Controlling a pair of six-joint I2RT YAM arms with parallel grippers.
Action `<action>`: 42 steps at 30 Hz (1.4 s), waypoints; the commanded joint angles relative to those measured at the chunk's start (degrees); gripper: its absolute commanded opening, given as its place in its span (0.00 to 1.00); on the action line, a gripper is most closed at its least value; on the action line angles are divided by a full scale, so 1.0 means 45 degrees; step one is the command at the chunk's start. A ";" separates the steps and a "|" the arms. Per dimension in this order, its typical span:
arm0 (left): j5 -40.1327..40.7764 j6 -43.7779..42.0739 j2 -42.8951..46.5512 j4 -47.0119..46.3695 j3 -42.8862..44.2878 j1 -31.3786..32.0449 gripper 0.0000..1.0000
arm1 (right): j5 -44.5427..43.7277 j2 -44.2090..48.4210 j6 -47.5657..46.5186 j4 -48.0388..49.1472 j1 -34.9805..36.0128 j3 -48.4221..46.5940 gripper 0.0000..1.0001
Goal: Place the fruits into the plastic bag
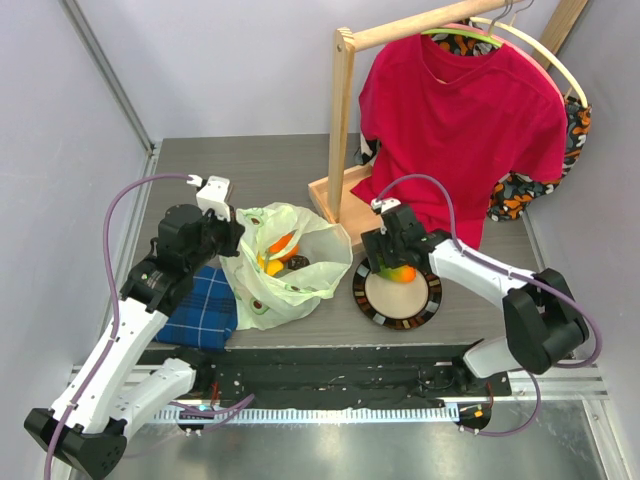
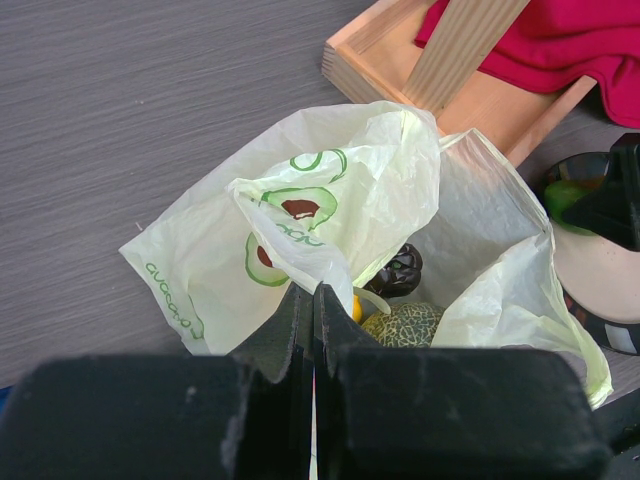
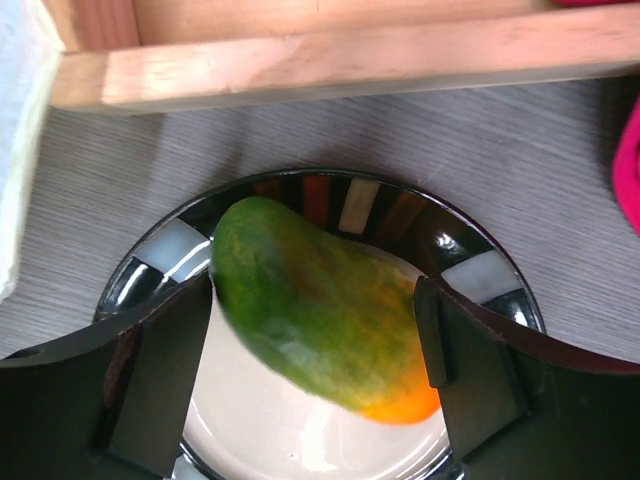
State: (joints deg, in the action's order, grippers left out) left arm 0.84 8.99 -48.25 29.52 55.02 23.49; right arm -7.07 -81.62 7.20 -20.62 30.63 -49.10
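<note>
1. Two hands were engaged. The left hand point(image 2: 313, 300) was clamped fully closed on a fold of the plastic bag point(image 2: 340, 200) at its rim, holding the mouth up. The right hand point(image 3: 320, 360) stood wide open with its fingers point(image 3: 160, 380) on either side of the green-and-orange fruit point(image 3: 320, 300), and no contact could be made out
2. The bag lay on the table point(image 1: 250, 170) between the blue plaid cloth point(image 1: 205, 305) and the plate point(image 3: 480, 270), just beside the latter. It held the oranges point(image 1: 280, 248), the melon point(image 2: 405, 325) and the dark purple piece point(image 2: 400, 272). One fruit lay outside it, on the plate
3. First hazard: the fruit was smooth, tapered and lay slantwise to the fingers, so closing on it might have squeezed it sideways or spun it on the glossy plate
4. Second hazard: the thin film in the left pinch might have slipped or torn, letting the mouth collapse. The fruit, carried across, might also have snagged the near rim
5. The right wrist view alone showed the fruit's slant and the gaps beside it. The left wrist view alone showed the pinch and the deeper contents. The top view showed the bag and the plate together
</note>
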 commanded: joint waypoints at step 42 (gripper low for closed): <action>-0.0128 0.0150 0.0312 -0.0485 0.0096 -0.0024 0.00 | -0.0635 0.0112 0.1798 -0.2820 0.0849 -0.0534 0.83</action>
State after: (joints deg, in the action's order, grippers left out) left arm 0.82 9.02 -48.03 29.52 55.02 23.49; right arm -7.88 -81.38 13.08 -31.53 34.28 -49.32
